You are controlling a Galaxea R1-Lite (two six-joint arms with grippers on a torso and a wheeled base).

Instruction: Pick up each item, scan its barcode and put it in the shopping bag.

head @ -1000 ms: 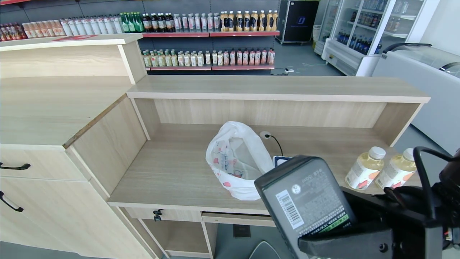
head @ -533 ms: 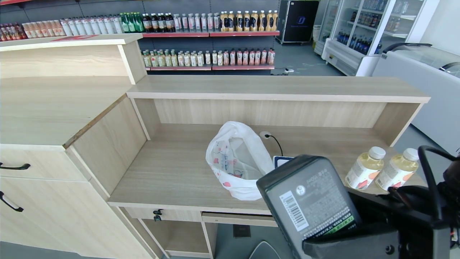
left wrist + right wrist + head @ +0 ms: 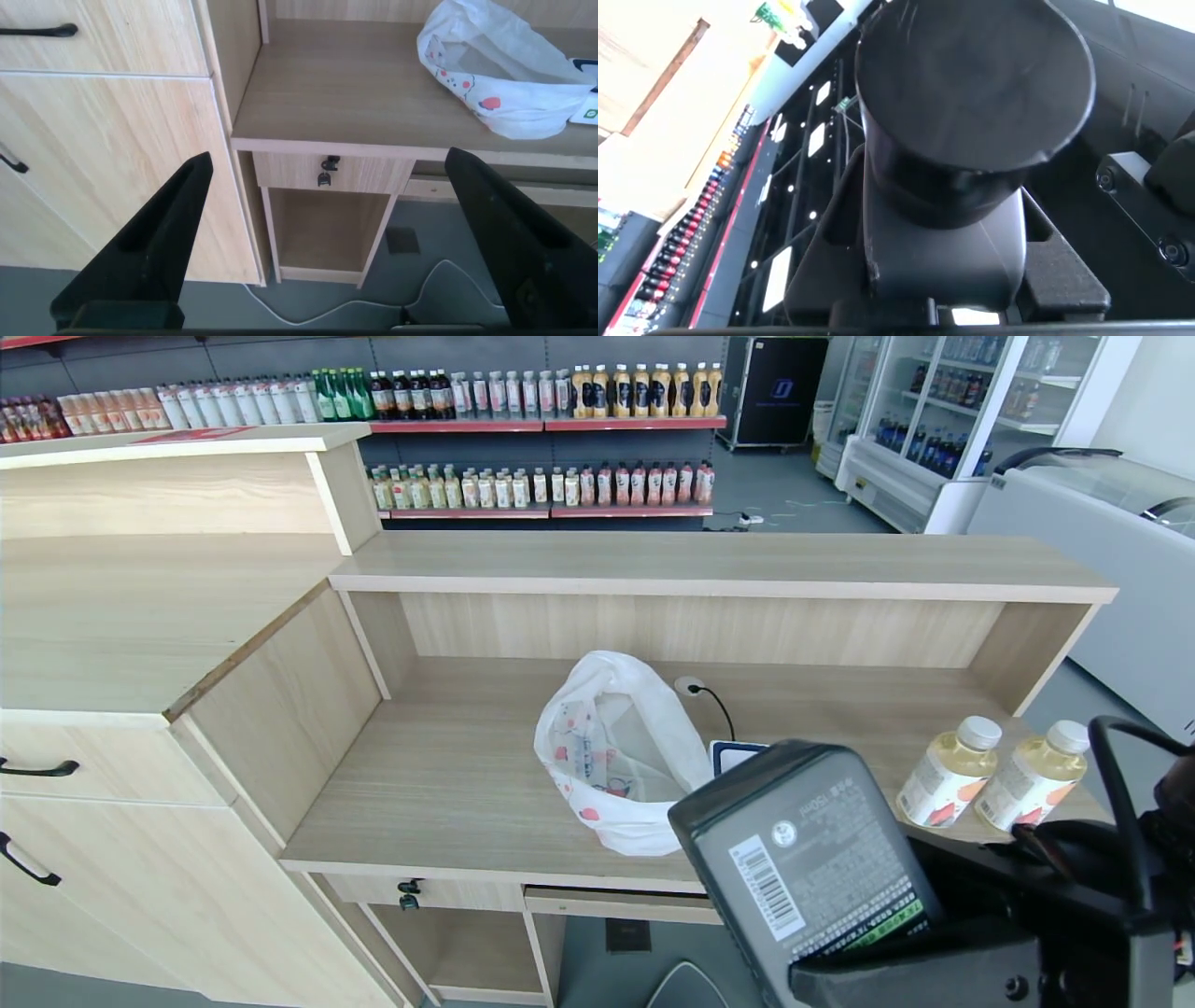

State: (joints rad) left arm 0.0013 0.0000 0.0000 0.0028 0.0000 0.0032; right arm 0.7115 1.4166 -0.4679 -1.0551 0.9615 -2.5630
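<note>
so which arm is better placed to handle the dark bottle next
Right: the right gripper is shut on the dark bottle near the shopping bag; the left gripper hangs open, empty, low before the desk.

Open counter (image 3: 448, 784) left of shopping bag (image 3: 616, 756); two bottles (image 3: 948, 773) at right; ledge (image 3: 719, 565) overhead

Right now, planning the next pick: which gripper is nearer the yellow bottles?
Right. The right gripper, holding a dark bottle, is just before the yellow bottles; the left gripper hangs left of the bag.
</note>
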